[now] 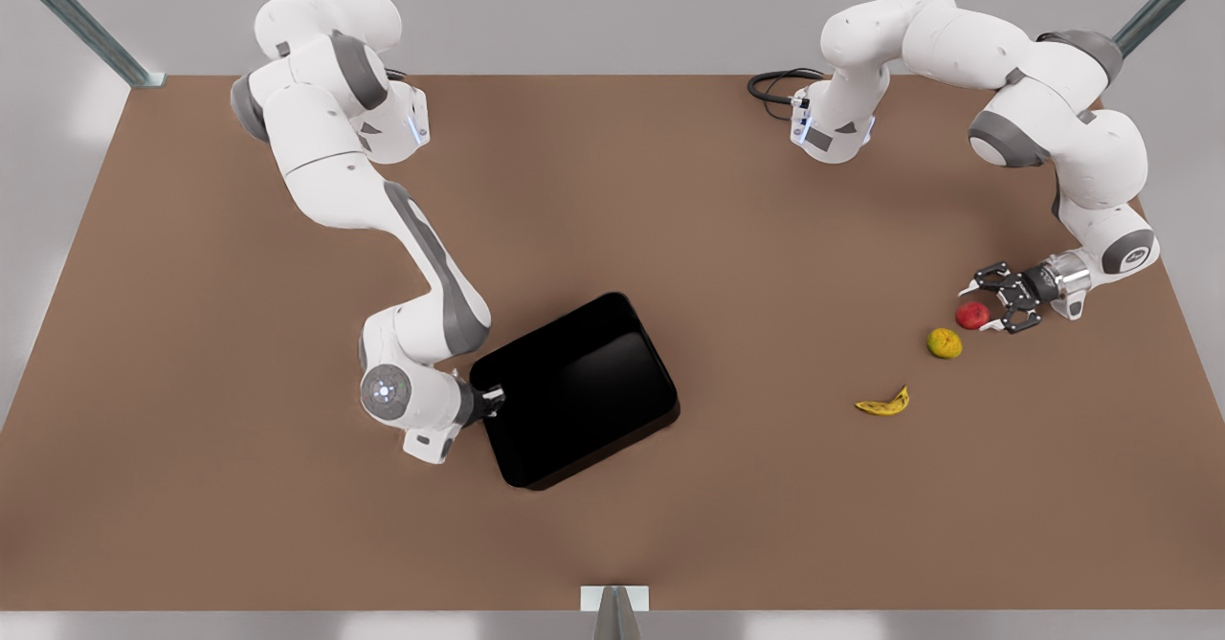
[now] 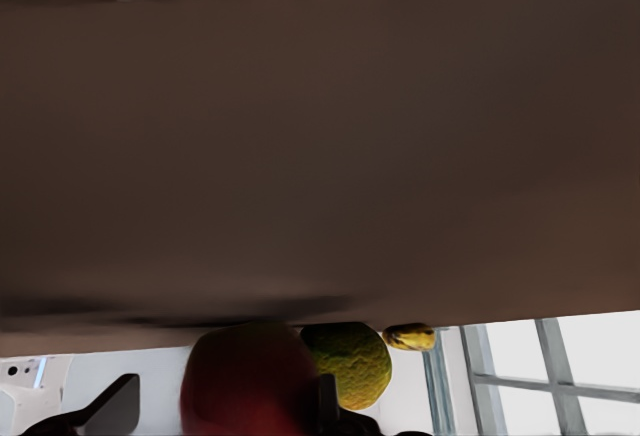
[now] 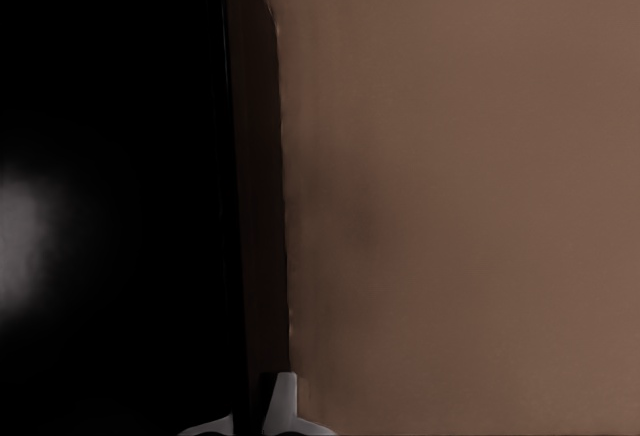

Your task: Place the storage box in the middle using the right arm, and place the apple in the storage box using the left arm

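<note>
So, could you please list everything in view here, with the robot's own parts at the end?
storage box: one, glossy black, on the table toward the front view's left of centre, turned at an angle.
apple: one, red, toward the front view's right, between the left hand's fingers.
round fruit: one, yellow-green, just in front of the apple.
banana: one, yellow, nearer the middle than the round fruit.
table: one, brown.
cable: one, black, at the table's far edge.
right hand: one, black with white fingertips, shut on the storage box's wall.
left hand: one, black, open around the apple.
</note>
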